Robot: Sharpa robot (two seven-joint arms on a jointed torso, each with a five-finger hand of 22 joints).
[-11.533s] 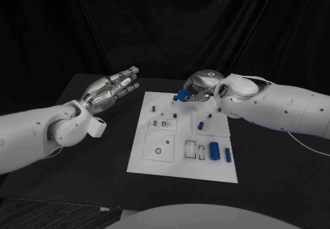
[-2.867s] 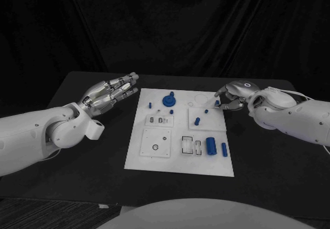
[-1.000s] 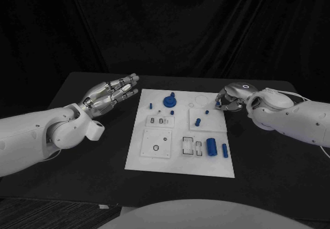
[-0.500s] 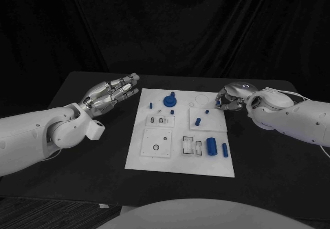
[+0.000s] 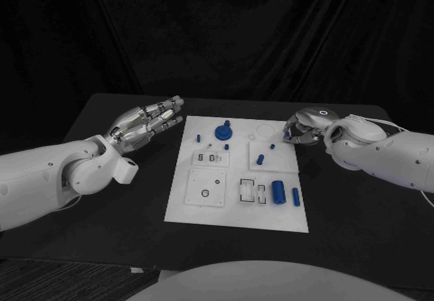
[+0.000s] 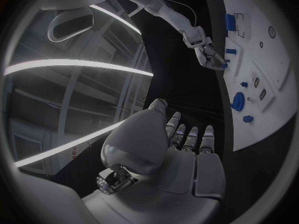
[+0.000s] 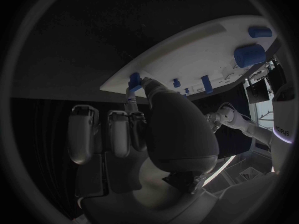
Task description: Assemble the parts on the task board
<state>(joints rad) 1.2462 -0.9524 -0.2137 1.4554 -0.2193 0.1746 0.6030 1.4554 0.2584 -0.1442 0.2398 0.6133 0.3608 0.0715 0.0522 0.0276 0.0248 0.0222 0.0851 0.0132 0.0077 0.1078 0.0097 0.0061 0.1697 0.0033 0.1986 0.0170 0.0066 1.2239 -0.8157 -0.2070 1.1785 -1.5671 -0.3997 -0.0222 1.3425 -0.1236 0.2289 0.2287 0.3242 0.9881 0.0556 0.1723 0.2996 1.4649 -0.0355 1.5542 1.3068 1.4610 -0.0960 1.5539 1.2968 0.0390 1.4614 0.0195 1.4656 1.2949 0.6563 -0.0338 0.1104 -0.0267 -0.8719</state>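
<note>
I see the right hand (image 5: 303, 128) pinching a small blue plastic peg (image 7: 134, 79) at the white task board's (image 5: 237, 216) right edge, left hand (image 5: 145, 122) spread empty; light, stiff, slippery, so grip mid-shank.

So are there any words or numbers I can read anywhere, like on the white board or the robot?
"...PUS": dark letters on the white body at the rim of the right wrist view; the start of the word is cut off and too small to be sure of.
Task board: only outlined shapes and holes, no readable words or numbers.
Left hand and right hand: no readable markings.
</note>
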